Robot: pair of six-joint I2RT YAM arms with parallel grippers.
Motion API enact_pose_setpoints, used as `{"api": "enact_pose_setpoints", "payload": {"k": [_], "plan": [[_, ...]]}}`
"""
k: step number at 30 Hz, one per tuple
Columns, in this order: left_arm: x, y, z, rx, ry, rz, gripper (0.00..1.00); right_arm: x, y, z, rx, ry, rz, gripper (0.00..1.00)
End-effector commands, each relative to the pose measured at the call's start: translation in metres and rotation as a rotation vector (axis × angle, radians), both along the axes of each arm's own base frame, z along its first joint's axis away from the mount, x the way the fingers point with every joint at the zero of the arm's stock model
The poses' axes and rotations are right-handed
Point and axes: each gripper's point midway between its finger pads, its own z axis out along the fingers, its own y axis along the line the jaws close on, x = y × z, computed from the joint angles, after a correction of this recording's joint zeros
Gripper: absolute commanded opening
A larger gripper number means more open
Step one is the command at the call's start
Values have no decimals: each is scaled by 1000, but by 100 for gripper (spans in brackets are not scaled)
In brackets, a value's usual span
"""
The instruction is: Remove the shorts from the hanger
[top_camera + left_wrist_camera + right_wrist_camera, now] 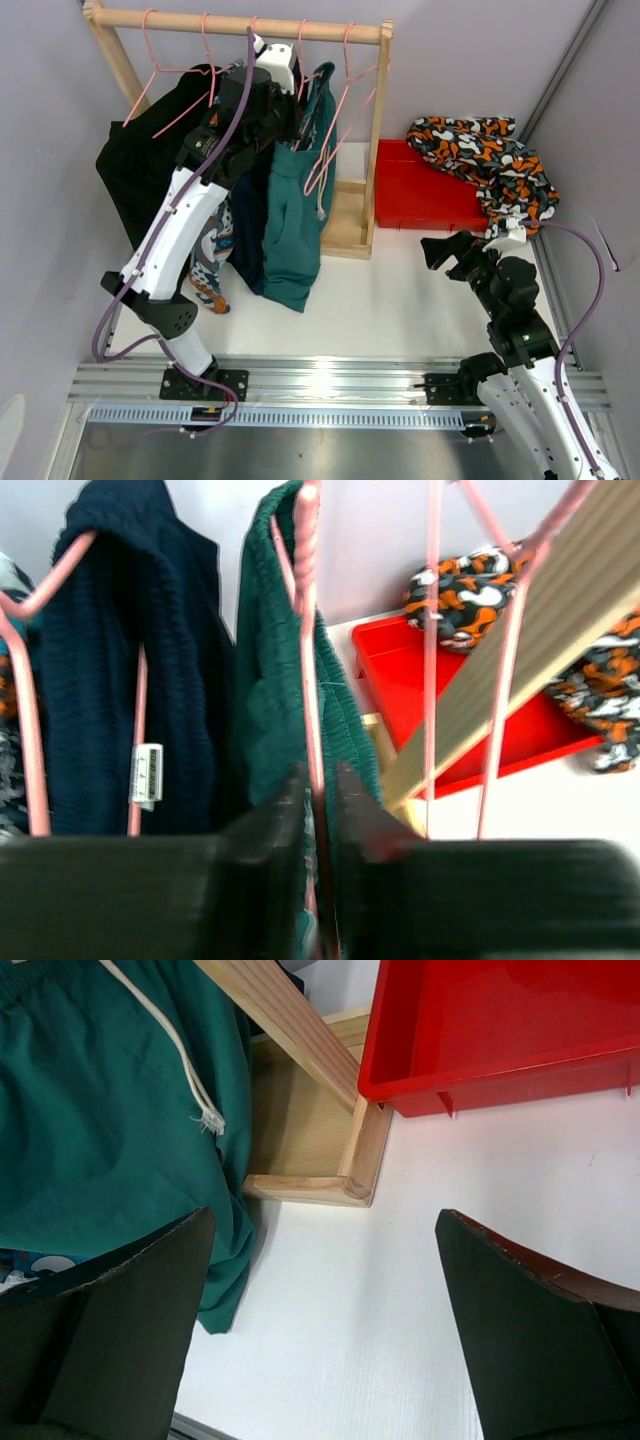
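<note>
Several pairs of shorts hang on pink hangers from a wooden rack [240, 22]: black [140, 170], blue-orange-white patterned [210, 265], navy [250, 240] and teal green [295, 230]. My left gripper [290, 100] is up at the rail. In the left wrist view the gripper [320, 780] is shut on the pink hanger [308, 630] that carries the teal shorts [265, 680], with teal fabric pinched beside the wire. The navy shorts [150, 630] hang just to the left. My right gripper [445, 250] hovers open over the white table, its jaws [325, 1230] holding nothing.
A red bin [420, 200] stands right of the rack, with black-orange-white patterned shorts [485, 155] draped over its far right corner. An empty pink hanger [340, 110] hangs at the rack's right end. The rack's wooden base [300, 1150] sits beside the teal hem [100, 1110].
</note>
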Motion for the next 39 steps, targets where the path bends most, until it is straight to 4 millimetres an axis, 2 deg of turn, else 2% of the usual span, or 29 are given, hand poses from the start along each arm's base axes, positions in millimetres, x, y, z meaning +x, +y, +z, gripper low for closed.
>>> {"api": "enact_pose_setpoints", "payload": {"k": [1,6,10,12,13,14,17,18,23,24,25,27,28,29,31,32,34,35,36,37,38,39], "plan": [[11,12,10,15,-48,63,2,1,0,4,-8,-29,0,99],[11,19,20,32,-81,81,0,2,3,-1,0,-19,11,99],[-1,26,48,12,-134,77,0,4,6,-3,9,-16,20,99],[-12,33,70,-3,-176,71,0,6,7,-2,12,-18,25,100],[-16,35,72,3,-175,70,0,6,8,-2,11,-19,28,99],[-24,41,90,-17,-212,71,0,7,8,0,12,-26,30,100],[-43,53,110,-28,-252,69,0,8,10,7,7,-50,43,100],[-56,61,122,-46,-280,67,0,8,11,9,5,-58,47,100],[-86,78,132,-47,-293,58,0,10,13,18,-12,-78,62,99],[-86,77,118,-28,-258,56,0,10,13,22,-12,-86,64,100],[-99,84,119,-35,-255,48,0,10,13,24,-14,-90,67,99],[-114,87,113,-52,-235,24,0,8,17,31,-16,-108,93,99],[-108,79,73,-11,-147,9,0,7,20,34,-15,-118,110,99],[-131,86,80,-46,-172,-23,0,2,28,40,-18,-147,167,100],[-136,84,27,-3,-66,-42,0,-5,38,52,-19,-189,239,100],[-152,92,13,-5,-48,-49,0,-14,52,60,-14,-224,335,99],[-174,95,-6,-9,-12,-93,0,-26,65,78,-18,-287,437,100],[-178,93,-44,23,73,-108,0,-34,76,83,-15,-303,517,99],[-196,98,-46,4,67,-139,0,-39,85,87,-17,-316,569,100],[-206,99,-59,14,103,-158,0,-44,90,100,-18,-347,608,99],[-211,100,-91,44,176,-162,0,-49,97,103,-20,-349,654,100],[-220,98,-97,37,193,-195,0,-50,109,99,-23,-327,705,100]]}}
